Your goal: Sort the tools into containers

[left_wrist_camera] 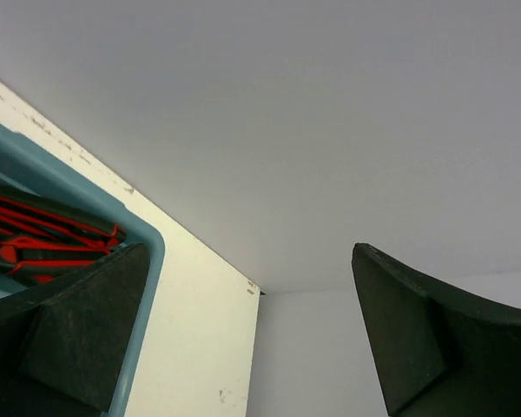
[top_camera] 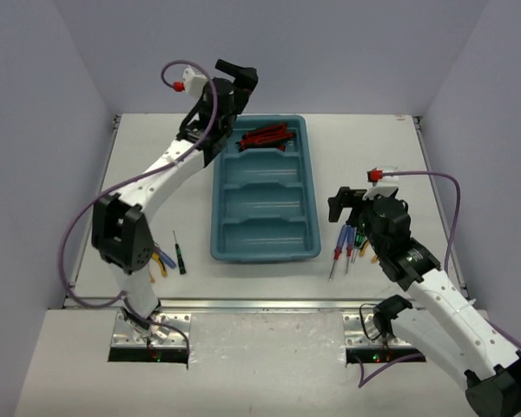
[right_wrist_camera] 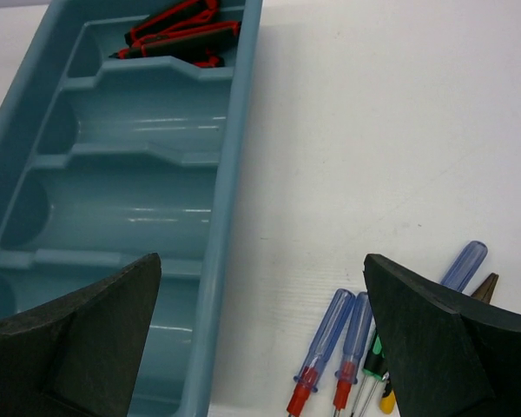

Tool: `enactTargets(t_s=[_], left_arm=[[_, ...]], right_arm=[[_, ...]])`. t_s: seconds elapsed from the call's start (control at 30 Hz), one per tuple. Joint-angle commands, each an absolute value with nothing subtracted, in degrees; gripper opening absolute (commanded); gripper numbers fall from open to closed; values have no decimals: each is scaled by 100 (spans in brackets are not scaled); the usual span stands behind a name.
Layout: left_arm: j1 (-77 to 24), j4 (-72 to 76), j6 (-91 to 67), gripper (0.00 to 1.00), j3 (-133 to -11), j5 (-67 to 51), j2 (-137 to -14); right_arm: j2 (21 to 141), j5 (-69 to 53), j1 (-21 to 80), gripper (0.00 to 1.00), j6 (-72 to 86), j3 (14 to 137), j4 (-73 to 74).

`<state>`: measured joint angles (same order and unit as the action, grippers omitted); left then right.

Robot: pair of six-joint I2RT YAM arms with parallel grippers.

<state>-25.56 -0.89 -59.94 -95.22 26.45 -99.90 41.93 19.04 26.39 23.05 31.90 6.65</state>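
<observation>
Red-and-black utility knives (top_camera: 267, 137) lie bundled together in the farthest of the four compartments of the large teal-blue plastic tray (top_camera: 306, 178), which sits lengthwise in the middle of the white table (top_camera: 373, 148). The left gripper (left_wrist_camera: 250, 254) hangs by the tray's far left corner, pointing toward the back wall. Its jaws are spread wide with nothing between them, and the knives show just past its left finger (left_wrist_camera: 87, 330) in the wrist view. The right gripper (right_wrist_camera: 260, 265) hovers over the table just right of the tray's near end, released as well, its two black fingers well apart and holding nothing. Beneath it, near the tray's right wall, a loose cluster of blue-handled screwdrivers with red collars (right_wrist_camera: 326, 334) lies on the table, with a thin black-and-green screwdriver (right_wrist_camera: 375, 358) among them. On the other side of the tray, near the left arm's base, a second thin black-and-green screwdriver (top_camera: 180, 253) lies on the table, with the yellow-handled pliers (top_camera: 161, 262) just beside it, partly hidden by the arm.
</observation>
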Motion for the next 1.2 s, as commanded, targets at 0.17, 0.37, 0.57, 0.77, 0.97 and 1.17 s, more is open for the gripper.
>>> enactTargets(t_s=[0.17, 0.37, 0.57, 0.77, 0.97, 1.17], left_arm=[[-2558, -2024, -4781, 100, -6103, 2794, -6568], [-2558, -4141, -4316, 100, -5930, 2926, -5687], [-2566, -5045, -3566, 100, -5558, 3155, -4864], [-2584, -4087, -3164, 100, -4948, 2592, -3966], [-2590, -3891, -2982, 100, -4803, 2321, -4019], [-2591, -3834, -2920, 100, -4785, 2171, -4084]], right_arm=[[5025, 1831, 2637, 99, 2671, 4304, 1589], [6140, 1538, 2379, 99, 2776, 5264, 3107], [6478, 1793, 1951, 94, 2892, 5273, 3393], [7013, 1218, 1610, 63, 3051, 5156, 3527], [7716, 1062, 1678, 45, 3463, 4908, 3326], [7952, 1545, 1833, 48, 3774, 4683, 3142]])
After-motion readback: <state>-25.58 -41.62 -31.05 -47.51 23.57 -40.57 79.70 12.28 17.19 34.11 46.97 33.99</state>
